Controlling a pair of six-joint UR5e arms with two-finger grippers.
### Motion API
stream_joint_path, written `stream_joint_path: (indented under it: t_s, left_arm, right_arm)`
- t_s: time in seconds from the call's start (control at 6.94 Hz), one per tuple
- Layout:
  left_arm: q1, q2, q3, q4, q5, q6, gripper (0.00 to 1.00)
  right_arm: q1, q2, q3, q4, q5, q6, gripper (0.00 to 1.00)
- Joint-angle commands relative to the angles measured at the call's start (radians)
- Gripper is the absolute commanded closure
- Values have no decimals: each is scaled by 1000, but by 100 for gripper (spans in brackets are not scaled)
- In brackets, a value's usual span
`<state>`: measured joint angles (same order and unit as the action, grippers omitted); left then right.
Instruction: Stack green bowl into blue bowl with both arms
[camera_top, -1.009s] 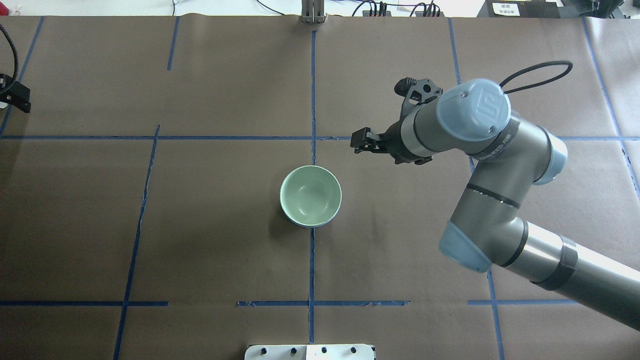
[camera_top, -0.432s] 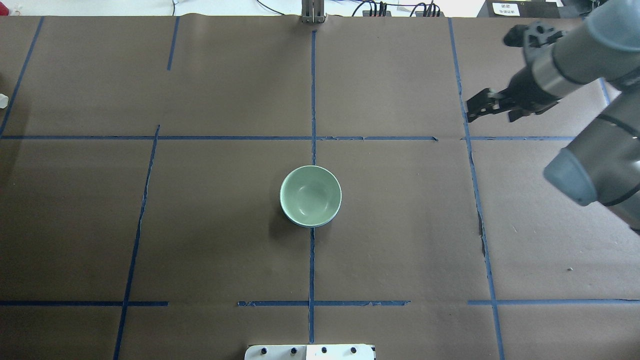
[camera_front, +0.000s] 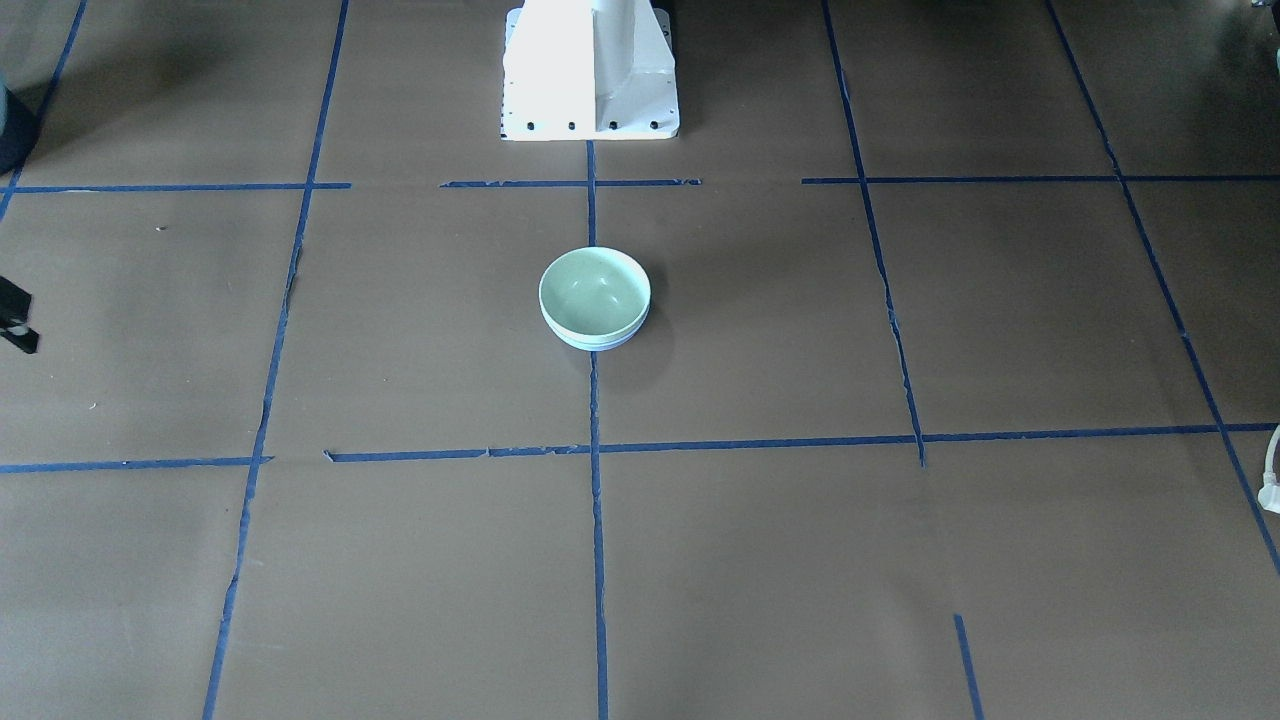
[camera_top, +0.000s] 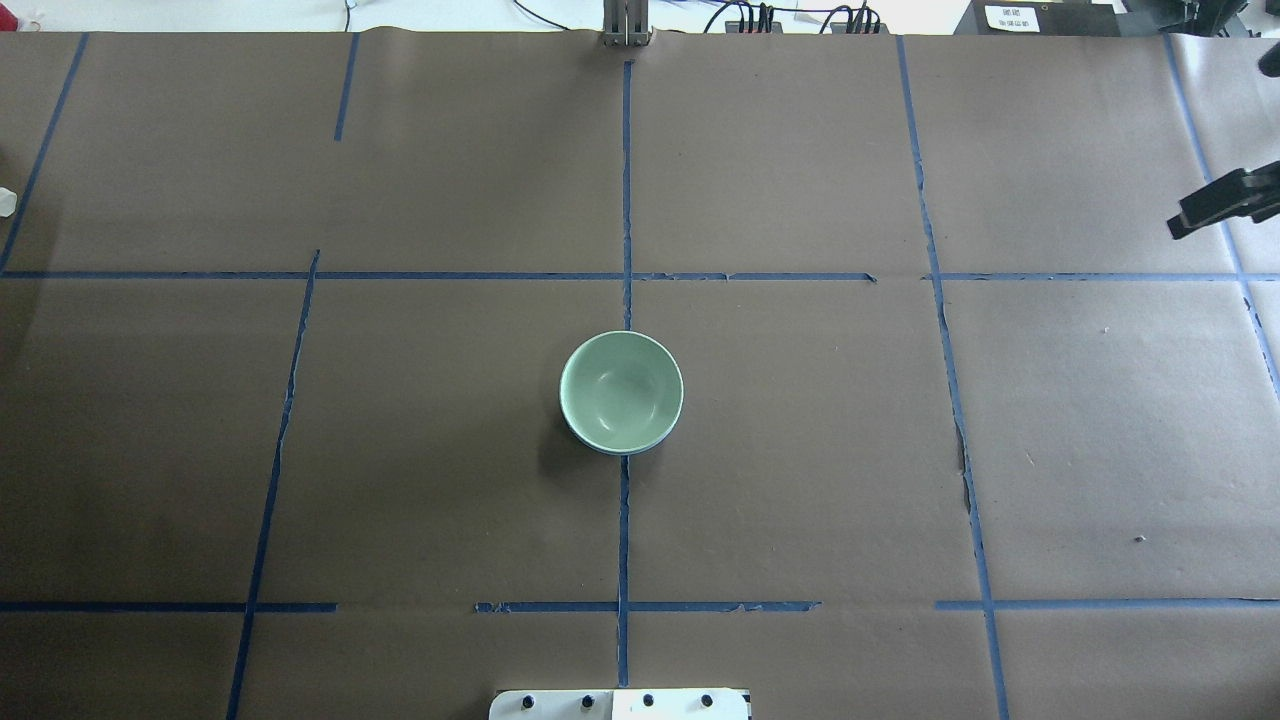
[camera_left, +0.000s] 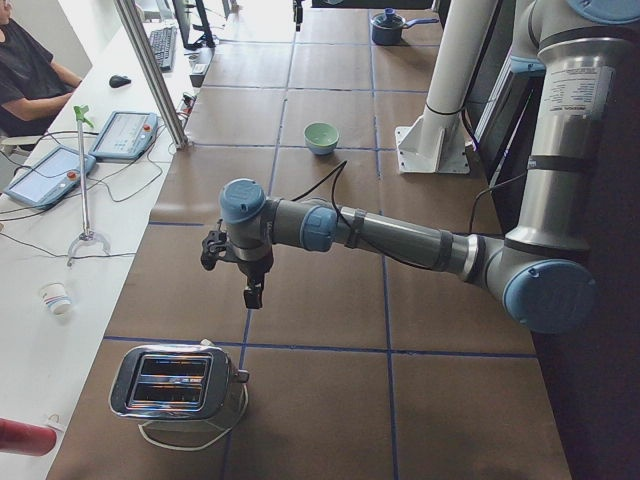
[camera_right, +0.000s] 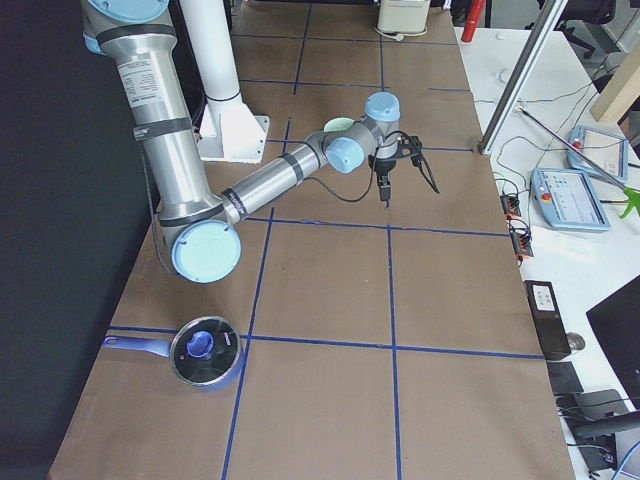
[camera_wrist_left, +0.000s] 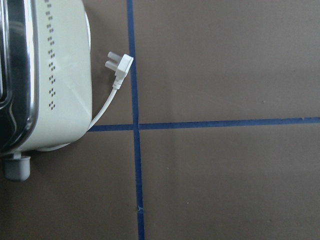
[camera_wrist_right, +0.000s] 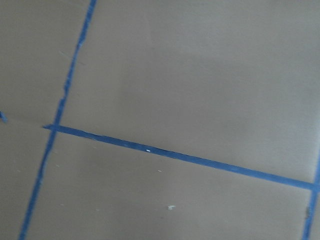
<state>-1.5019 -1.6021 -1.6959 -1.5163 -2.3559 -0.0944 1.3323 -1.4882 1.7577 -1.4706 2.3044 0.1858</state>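
Note:
The green bowl (camera_top: 620, 390) sits nested inside the blue bowl (camera_top: 622, 451) at the table's middle; only a thin blue rim shows under it. Both show in the front view, the green bowl (camera_front: 593, 285) over the blue rim (camera_front: 600, 344). My right gripper (camera_top: 1182, 222) is at the far right edge of the overhead view, well away from the bowls and mostly cut off; I cannot tell if it is open or shut. It hangs over bare table in the right view (camera_right: 385, 198). My left gripper (camera_left: 251, 297) shows only in the left view, near the toaster, state unclear.
A chrome and cream toaster (camera_left: 175, 385) with a loose white plug (camera_wrist_left: 119, 65) stands at the table's left end. A blue lidded pot (camera_right: 205, 350) stands at the right end. The white pedestal (camera_front: 590, 70) stands at the robot's side. An operator (camera_left: 25, 70) sits beyond the table.
My right arm has swung away from beside the bowls to the far right edge of the overhead view. The bowls have not moved.

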Motion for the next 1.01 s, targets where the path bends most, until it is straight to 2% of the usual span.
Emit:
stream_joint_path:
  t_s: [0.0, 0.29, 0.43, 0.58, 0.72, 0.86]
  left_arm:
    - [-12, 74, 9, -2, -31, 68, 0]
    - [-18, 113, 9, -7, -31, 68, 0]
    - [-18, 119, 10, -7, -31, 70, 0]
    - [-18, 119, 10, -7, -29, 68, 0]
    - [-18, 120, 16, -7, -28, 68, 0]
    - [-18, 119, 41, -7, -28, 68, 0]
  right_arm:
    - [138, -43, -105, -16, 33, -232, 0]
    - [152, -52, -110, -17, 6, -237, 0]
    - [198, -64, -156, -26, 12, -236, 0]
    - [237, -99, -177, -34, 71, -223, 0]
    - [255, -109, -178, -110, 105, -224, 0]
    - [264, -110, -182, -119, 105, -224, 0]
